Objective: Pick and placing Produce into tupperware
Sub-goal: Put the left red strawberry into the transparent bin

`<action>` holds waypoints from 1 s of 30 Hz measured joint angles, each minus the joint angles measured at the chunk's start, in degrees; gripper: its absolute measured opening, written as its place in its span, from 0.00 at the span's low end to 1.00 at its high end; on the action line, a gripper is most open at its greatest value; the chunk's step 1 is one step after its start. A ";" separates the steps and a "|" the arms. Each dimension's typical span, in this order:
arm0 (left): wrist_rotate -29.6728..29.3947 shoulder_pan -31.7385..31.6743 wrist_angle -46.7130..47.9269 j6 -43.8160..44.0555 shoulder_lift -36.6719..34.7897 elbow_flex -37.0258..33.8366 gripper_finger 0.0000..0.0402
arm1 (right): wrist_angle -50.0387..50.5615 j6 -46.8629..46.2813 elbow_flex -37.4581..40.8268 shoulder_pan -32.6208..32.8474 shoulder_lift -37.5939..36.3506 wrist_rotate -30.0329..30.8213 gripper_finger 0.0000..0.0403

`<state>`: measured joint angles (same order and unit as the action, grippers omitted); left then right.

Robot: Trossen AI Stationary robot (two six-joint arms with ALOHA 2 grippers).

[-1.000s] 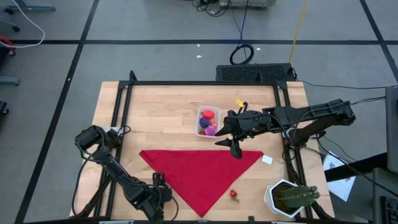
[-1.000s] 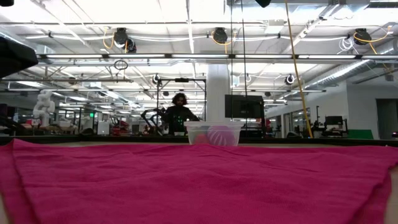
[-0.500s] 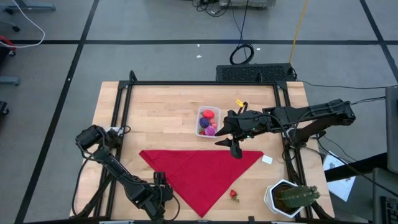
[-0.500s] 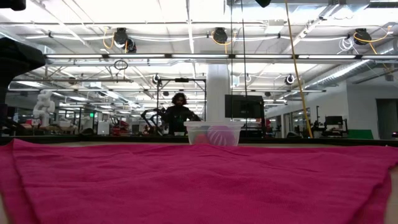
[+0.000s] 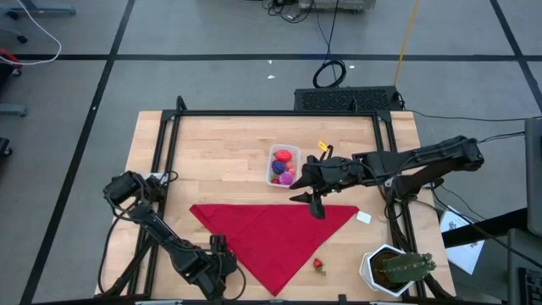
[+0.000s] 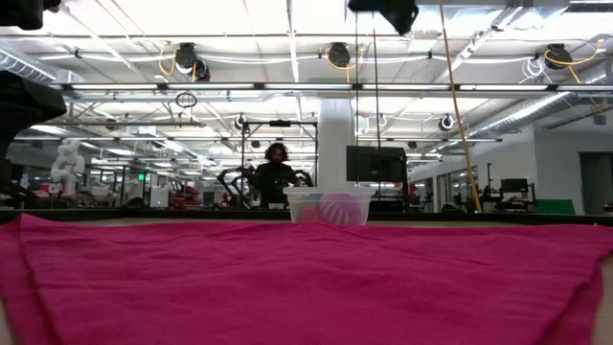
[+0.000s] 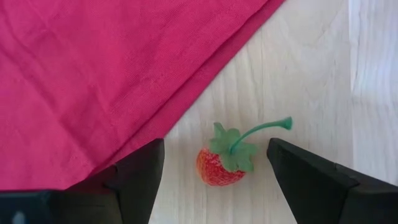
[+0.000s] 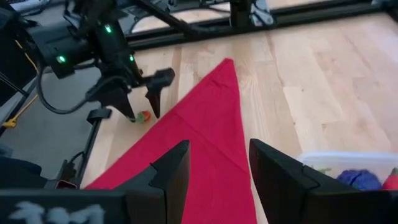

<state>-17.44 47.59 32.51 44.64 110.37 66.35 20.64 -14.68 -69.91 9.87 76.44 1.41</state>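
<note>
Wooden table [image 5: 220, 152]: one tupperware [image 5: 283, 165], two loose strawberries [image 5: 318, 264].

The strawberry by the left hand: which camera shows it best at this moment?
The left wrist view: the strawberry lies close up on bare wood between the left hand's open fingers. High view shows only the left hand over it; right wrist view, a distant dot; low view, nothing.

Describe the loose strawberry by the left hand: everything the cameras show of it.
The toy strawberry is small and red with a speckled skin, a green leafy cap and a thin curved green stem. It lies on its side on the bare wooden table, just off the edge of the red cloth, not touching it. The left gripper is open with one finger on either side of it, neither touching.
</note>
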 joint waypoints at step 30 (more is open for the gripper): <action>4.10 0.04 0.83 2.14 0.22 -0.09 0.33 | -3.30 -1.81 2.55 0.00 -0.28 -0.20 0.39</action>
<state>-13.34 47.64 33.34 46.79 110.59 66.26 17.34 -16.49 -67.35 9.87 76.16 1.21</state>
